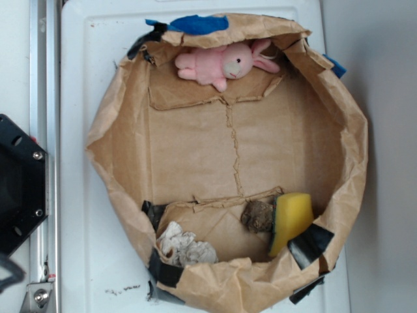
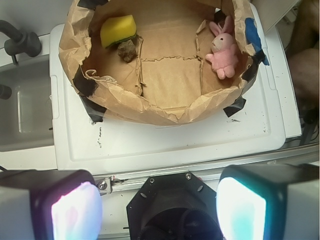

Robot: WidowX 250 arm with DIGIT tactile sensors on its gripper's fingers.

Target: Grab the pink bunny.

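The pink bunny (image 1: 225, 64) lies on its side inside the brown paper bag basin (image 1: 104, 130), against the far rim in the exterior view. In the wrist view the bunny (image 2: 223, 54) sits at the basin's right side, ears up against the paper wall. My gripper (image 2: 159, 210) hangs well back from the basin, above the robot's black base, open wide with nothing between its two pale pads. The gripper itself does not show in the exterior view.
A yellow sponge (image 1: 291, 218), a brown lump (image 1: 258, 216) and crumpled white paper (image 1: 184, 246) lie at the basin's near side. The basin stands on a white tray (image 2: 165, 137). The black robot base (image 1: 18, 182) and a metal rail (image 1: 43, 78) are on the left. A sink (image 2: 25, 107) shows beside the tray.
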